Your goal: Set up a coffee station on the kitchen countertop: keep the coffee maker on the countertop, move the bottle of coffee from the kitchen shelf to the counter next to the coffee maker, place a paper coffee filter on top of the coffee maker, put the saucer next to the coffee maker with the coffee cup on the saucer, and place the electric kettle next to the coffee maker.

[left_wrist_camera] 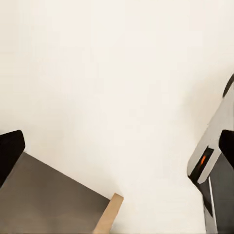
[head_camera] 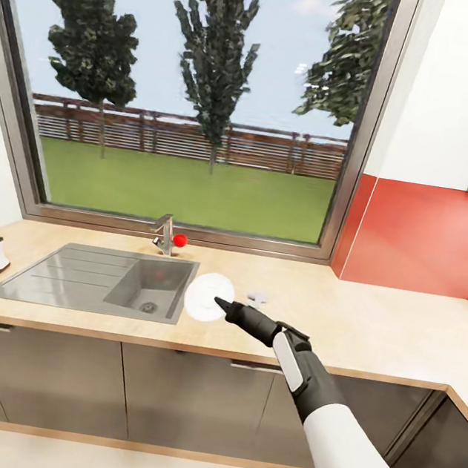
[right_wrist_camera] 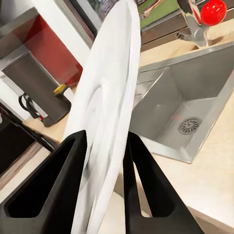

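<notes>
Right gripper [head_camera: 222, 304] clamping the white saucer [head_camera: 208, 295] by its rim, held on edge just beside the sink [head_camera: 62, 279], over the wooden countertop [head_camera: 370, 329], left gripper open and empty.

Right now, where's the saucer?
The saucer is clamped in the right gripper, held over the countertop beside the sink's right edge.

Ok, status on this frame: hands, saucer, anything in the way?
Right hand shut on saucer, held on edge by the sink. Left hand's open and empty. Small white item on countertop beside the arm; otherwise no obstruction.
</notes>
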Controlling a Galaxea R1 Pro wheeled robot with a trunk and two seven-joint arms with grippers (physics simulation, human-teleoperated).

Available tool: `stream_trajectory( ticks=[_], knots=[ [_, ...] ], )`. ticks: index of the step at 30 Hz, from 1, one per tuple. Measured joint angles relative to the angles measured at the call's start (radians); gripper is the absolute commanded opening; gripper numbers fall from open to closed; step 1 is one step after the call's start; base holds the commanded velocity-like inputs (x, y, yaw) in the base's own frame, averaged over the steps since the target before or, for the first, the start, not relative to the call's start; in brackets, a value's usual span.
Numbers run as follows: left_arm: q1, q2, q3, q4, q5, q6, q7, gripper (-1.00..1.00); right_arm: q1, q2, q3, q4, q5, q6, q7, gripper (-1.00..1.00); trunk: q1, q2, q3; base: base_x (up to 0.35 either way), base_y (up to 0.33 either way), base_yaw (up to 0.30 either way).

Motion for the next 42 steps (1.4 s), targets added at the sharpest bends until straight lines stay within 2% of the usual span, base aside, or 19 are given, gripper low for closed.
stream_trajectory(
  ticks=[4,6,13,32,42],
  knots=[
    [0.000,-0.003,-0.005,0.072,0.004,-0.001,0.024,1.00,0.000,0.001,0.003,0.001,-0.002,0.004,0.003,-1.00,0.000,0.000,0.000,0.000,0.000,0.000],
    [0.001,-0.004,-0.004,0.081,0.004,-0.001,0.024,1.00,0.000,0.002,0.003,0.004,-0.002,0.004,0.013,-1.00,0.000,0.000,0.000,0.000,0.000,0.000],
    [0.001,-0.009,-0.005,0.084,0.002,-0.001,0.024,1.00,0.000,0.004,0.003,0.011,-0.002,0.005,0.017,-1.00,0.000,0.000,0.000,0.000,0.000,0.105],
    [0.001,-0.011,-0.003,0.076,-0.015,-0.005,0.025,1.00,0.000,0.014,0.003,0.012,-0.001,0.005,0.017,-1.00,0.000,0.000,0.000,0.000,0.000,0.271],
    [0.000,-0.023,-0.004,0.071,-0.015,-0.004,0.025,1.00,0.000,0.014,0.003,0.012,-0.001,0.005,0.017,-1.00,0.000,0.000,0.000,0.000,0.000,0.275]
  ],
)
